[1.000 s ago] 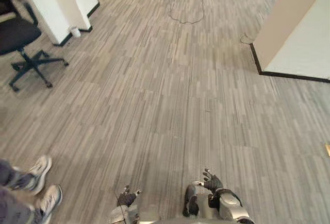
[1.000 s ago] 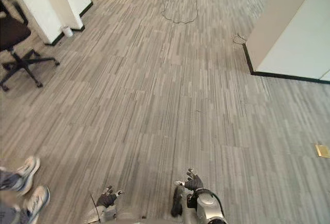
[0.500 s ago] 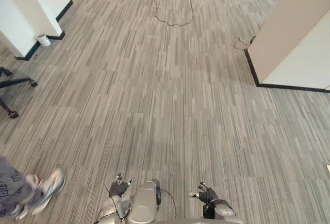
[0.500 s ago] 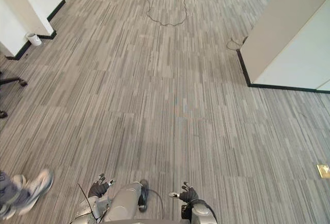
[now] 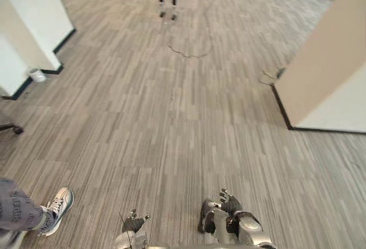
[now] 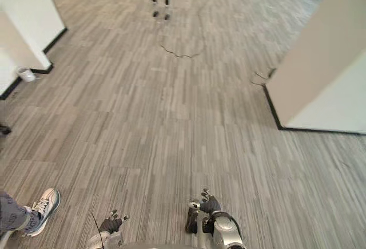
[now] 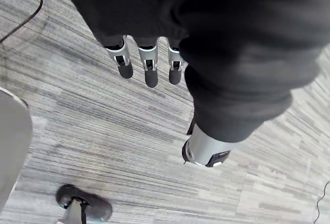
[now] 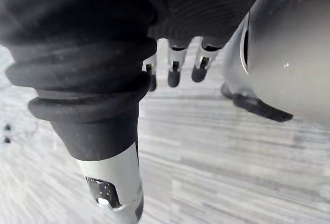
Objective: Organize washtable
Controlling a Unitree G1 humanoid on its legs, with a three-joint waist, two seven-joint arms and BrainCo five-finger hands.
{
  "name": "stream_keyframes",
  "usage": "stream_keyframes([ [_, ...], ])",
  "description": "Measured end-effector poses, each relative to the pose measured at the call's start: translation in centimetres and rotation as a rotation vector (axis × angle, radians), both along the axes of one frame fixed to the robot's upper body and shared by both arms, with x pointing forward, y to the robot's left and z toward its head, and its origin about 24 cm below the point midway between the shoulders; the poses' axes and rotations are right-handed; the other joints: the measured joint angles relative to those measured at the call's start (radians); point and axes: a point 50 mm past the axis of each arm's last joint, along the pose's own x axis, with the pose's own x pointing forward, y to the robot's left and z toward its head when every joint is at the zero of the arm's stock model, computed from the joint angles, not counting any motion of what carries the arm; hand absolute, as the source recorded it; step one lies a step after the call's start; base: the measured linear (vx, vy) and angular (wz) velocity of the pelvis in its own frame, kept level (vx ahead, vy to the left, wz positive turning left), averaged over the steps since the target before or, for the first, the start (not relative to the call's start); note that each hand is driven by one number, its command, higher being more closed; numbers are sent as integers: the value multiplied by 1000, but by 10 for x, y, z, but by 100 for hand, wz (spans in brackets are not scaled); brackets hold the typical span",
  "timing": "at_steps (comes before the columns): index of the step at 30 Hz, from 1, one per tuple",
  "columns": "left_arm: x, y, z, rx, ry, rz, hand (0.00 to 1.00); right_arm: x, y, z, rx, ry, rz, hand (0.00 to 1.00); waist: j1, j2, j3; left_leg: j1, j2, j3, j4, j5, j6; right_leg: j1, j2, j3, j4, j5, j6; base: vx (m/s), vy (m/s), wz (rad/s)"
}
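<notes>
Floor [image 5: 189, 117] stretches ahead beside the beige wall [image 5: 331, 71]; which way the washtable lies, and which arm is nearer, cannot be told. Left robot hand [image 7: 150, 67] and right robot hand [image 8: 173, 72] hang low with fingers relaxed, holding nothing.

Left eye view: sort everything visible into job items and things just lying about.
Job: silver left hand, silver right hand, both open, empty.
Lying about: small white cup at the white pillar base; person's white-and-grey sneaker; beige partition wall.
</notes>
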Motion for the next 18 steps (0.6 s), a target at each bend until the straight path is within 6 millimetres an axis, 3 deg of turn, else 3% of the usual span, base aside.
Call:
stream_keyframes([
  [1, 0, -7, 0, -24, -7, 23, 0, 2, -4, 1, -11, -8, 1, 0, 4, 38, -3, -124, 69, 5, 272, 127, -2, 41, 41, 2, -14, -44, -8, 638, -230, -3],
  [2, -1, -9, 0, -30, -8, 32, 0, 3, -3, 2, -11, -12, 8, 0, 14, 60, -3, -174, 107, 11, 385, 203, -5, 67, 67, 11, -31, -62, -22, 648, -143, -44],
  [3, 1, -12, 0, -36, -17, 31, 0, 2, -5, 1, -16, 1, 1, 0, 21, 79, 5, -259, 161, 33, 535, 192, 0, 127, 102, 24, -69, -82, -32, 642, -68, -40],
  [4, 6, -10, 2, -30, -34, 21, 0, 2, -3, -1, -10, 19, 0, 0, 18, 74, 9, -322, 162, 53, 566, 167, -2, 205, 106, 40, -121, -95, -27, 754, -103, -32],
  [5, 9, -4, 4, -10, -48, 12, 0, -4, 0, -4, -4, 50, 2, 0, 26, 35, 16, -375, 145, 85, 518, 147, 5, 291, 100, 61, -196, -90, -18, 733, -112, -18],
  [7, 14, 2, 9, 10, -80, 13, 0, -9, 0, -9, -4, 87, -1, 0, 50, 8, 18, -448, 105, 138, 334, 121, 30, 380, 83, 97, -280, -87, -14, 647, -70, -38],
  [9, 17, 3, 11, 10, -104, 21, 0, -8, -2, -9, -19, 93, -6, 0, 68, 6, 21, -504, 68, 156, 104, 129, 23, 428, 70, 116, -333, -91, -8, 442, 41, -51],
  [10, 19, 2, 12, 6, -118, 30, 0, -7, -4, -9, -30, 92, -9, 0, 82, 8, 21, -533, 46, 171, -111, 175, 10, 460, 61, 128, -369, -105, 16, 647, 172, -59],
  [11, 20, 2, 12, 0, -122, 38, 0, -10, -5, -11, -33, 101, -10, 0, 94, 14, 20, -544, 36, 178, -285, 290, 28, 513, 62, 136, -409, -130, 55, 665, 203, -50],
  [13, 20, 5, 13, 6, -124, 47, 0, -14, -2, -13, -33, 124, -4, 0, 109, -7, 12, -535, 23, 200, -255, 368, 78, 554, 41, 143, -426, -158, 80, 624, 210, -18],
  [14, 21, 10, 14, 17, -128, 52, 0, -17, 1, -14, -31, 131, -5, 0, 101, -31, 8, -547, 11, 198, -175, 344, 129, 572, 15, 129, -394, -173, 88, 662, 211, 7],
  [15, 21, 11, 14, 18, -126, 54, 0, -18, 1, -15, -33, 133, -7, 0, 97, -33, 6, -550, 4, 187, -148, 327, 163, 569, 8, 126, -354, -173, 88, 822, 276, 19],
  [17, 19, 15, 13, 29, -111, 52, 0, -22, 2, -16, -28, 143, -17, 0, 95, -52, 2, -509, -24, 181, -121, 272, 179, 497, -36, 128, -98, -179, 116, 622, 227, 28],
  [18, 18, 17, 11, 35, -92, 33, 0, -22, 0, -16, -32, 140, -18, 0, 85, -66, 4, -452, -53, 175, -125, 234, 191, 411, -88, 142, 173, -126, 171, 638, 209, 55],
])
